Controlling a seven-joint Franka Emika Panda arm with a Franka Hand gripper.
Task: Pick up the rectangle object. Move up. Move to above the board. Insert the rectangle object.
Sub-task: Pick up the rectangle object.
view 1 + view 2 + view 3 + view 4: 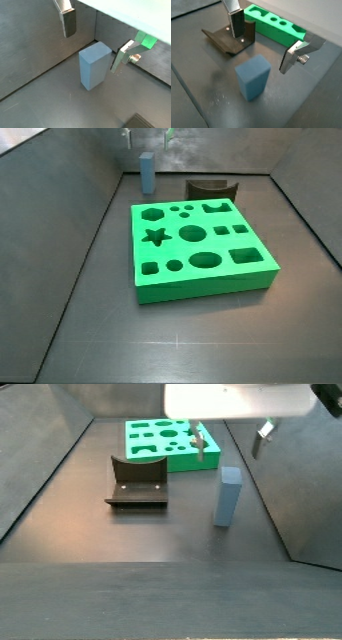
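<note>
The rectangle object (93, 67) is a tall light-blue block standing upright on the dark floor, seen in both wrist views (252, 79) and both side views (146, 172) (229, 496). My gripper (229, 446) hangs right above it, open, with nothing between the fingers. Its two silver fingers (68, 24) stand on either side of the block's top, with a gap to the block in a wrist view (261, 54). The board (201, 248) is a thick green slab with several shaped holes, lying flat a short way from the block (167, 442) (272, 27).
The dark fixture (138, 484) (230, 40) (210, 190) stands on the floor beside the block, on the same side of the board. Grey walls (80, 198) enclose the floor, and the block stands close to one of them (40, 55).
</note>
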